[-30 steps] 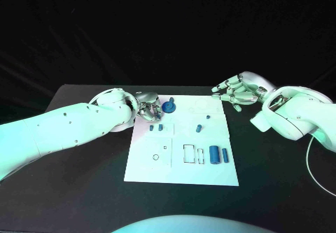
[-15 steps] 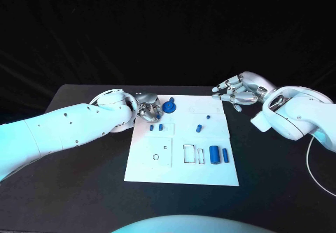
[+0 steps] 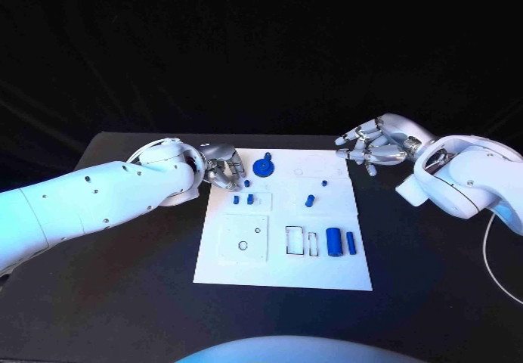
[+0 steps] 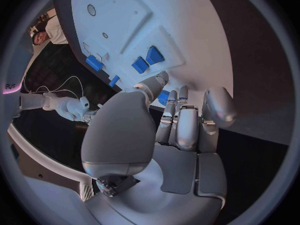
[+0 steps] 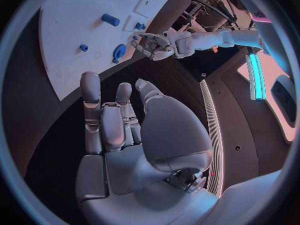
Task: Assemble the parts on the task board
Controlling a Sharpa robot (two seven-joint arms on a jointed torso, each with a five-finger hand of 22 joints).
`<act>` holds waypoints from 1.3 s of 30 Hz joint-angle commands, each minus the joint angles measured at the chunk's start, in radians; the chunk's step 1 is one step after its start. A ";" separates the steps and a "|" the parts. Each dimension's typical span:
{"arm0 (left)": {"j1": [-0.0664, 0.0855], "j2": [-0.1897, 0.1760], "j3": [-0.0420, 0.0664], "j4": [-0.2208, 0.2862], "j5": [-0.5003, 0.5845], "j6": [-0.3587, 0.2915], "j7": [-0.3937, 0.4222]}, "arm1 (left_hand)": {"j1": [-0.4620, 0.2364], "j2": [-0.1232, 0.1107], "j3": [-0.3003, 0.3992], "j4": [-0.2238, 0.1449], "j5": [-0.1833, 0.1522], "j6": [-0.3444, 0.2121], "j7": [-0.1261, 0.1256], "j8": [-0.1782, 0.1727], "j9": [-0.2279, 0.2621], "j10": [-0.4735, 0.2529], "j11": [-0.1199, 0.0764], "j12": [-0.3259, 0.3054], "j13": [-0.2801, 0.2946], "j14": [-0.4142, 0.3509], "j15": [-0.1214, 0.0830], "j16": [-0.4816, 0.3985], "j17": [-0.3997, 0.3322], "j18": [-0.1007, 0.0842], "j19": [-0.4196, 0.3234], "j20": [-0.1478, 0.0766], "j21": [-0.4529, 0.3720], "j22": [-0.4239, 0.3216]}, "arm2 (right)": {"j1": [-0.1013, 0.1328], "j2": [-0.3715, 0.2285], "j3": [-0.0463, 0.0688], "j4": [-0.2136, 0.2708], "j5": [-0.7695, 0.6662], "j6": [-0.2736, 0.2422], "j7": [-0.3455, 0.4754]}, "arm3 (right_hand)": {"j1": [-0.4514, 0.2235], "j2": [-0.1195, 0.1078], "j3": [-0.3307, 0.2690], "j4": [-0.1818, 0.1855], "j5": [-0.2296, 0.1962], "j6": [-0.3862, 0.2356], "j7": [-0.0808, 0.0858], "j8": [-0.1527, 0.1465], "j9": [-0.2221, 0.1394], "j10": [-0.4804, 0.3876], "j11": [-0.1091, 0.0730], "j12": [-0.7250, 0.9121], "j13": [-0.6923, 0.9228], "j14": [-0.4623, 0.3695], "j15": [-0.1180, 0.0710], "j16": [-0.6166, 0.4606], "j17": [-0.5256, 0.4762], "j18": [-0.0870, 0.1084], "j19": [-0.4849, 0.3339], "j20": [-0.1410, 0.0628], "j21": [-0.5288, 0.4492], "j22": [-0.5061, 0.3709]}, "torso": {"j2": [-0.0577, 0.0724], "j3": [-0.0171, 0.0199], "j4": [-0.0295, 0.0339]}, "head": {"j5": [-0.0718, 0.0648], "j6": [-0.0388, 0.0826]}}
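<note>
Non-task stuff here is pretty minimal: a flat matte black table (image 3: 131, 280) sits under everything. A thin white cable (image 3: 488, 261) loops across its right side near the edge, and behind the table there's just a dark black backdrop (image 3: 261, 60).

The left hand (image 4: 169, 135), fingers loosely curled and holding nothing, sits at the task board's (image 4: 187, 15) edge, near two small blue parts (image 4: 147, 60)
</note>
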 commanded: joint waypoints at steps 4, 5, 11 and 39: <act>0.010 -0.043 0.007 0.021 0.090 0.014 0.020 | 0.010 0.019 -0.015 -0.001 0.006 0.006 0.010 0.007 0.003 -0.003 -0.001 0.019 0.004 0.017 0.004 -0.002 0.002 -0.002 0.001 0.004 -0.009 0.013 | -0.001 -0.002 0.000 -0.023 -0.032 0.078 0.000 | 0.030 -0.015 0.029 -0.012 -0.017 0.014 0.000 0.011 0.000 -0.017 -0.011 -0.093 -0.083 0.022 -0.009 -0.022 -0.015 0.014 -0.012 0.000 -0.036 -0.044 | 0.000 -0.0004 -0.0002 | -0.003 0.003; 0.011 -0.051 0.008 0.025 0.114 0.008 0.029 | 0.014 0.023 -0.014 -0.002 0.006 0.010 0.013 0.009 0.004 0.000 -0.002 0.024 0.005 0.017 0.003 -0.001 0.003 -0.001 0.001 0.004 -0.010 0.012 | -0.001 -0.001 0.000 -0.028 -0.043 0.080 0.000 | 0.036 -0.017 0.037 -0.016 -0.030 0.019 0.001 0.012 0.000 -0.020 -0.011 -0.118 -0.104 0.020 -0.009 -0.030 -0.022 0.016 -0.014 0.000 -0.044 -0.054 | 0.000 -0.0009 -0.0002 | -0.004 0.004; 0.019 -0.104 0.013 0.049 0.420 -0.134 0.149 | 0.057 0.058 0.034 -0.017 0.011 0.070 0.044 0.037 0.011 0.066 -0.015 0.080 0.019 0.018 -0.009 0.003 0.007 0.000 0.003 -0.006 -0.016 0.010 | -0.001 0.014 0.000 -0.064 -0.224 0.073 -0.023 | 0.110 -0.024 0.122 -0.062 -0.125 0.060 0.004 0.016 0.000 -0.050 -0.002 -0.320 -0.273 0.012 -0.005 -0.083 -0.073 0.015 -0.006 0.001 -0.062 -0.068 | 0.000 -0.0003 -0.0020 | -0.006 0.015; 0.008 -0.152 -0.002 0.143 1.533 -0.239 0.473 | -0.024 0.101 -0.005 0.031 0.010 0.074 0.062 0.082 0.009 0.055 -0.009 0.192 0.036 -0.180 0.002 -0.271 -0.467 0.081 -0.181 0.005 -0.588 -0.274 | -0.071 0.211 -0.010 -0.192 -0.858 0.174 -0.108 | 0.072 -0.080 0.283 -0.107 -0.220 0.123 -0.024 -0.037 -0.001 -0.009 -0.001 -0.614 -0.617 0.042 -0.011 -0.023 -0.021 -0.004 0.052 0.001 0.039 0.067 | 0.002 -0.0015 0.0002 | -0.052 0.061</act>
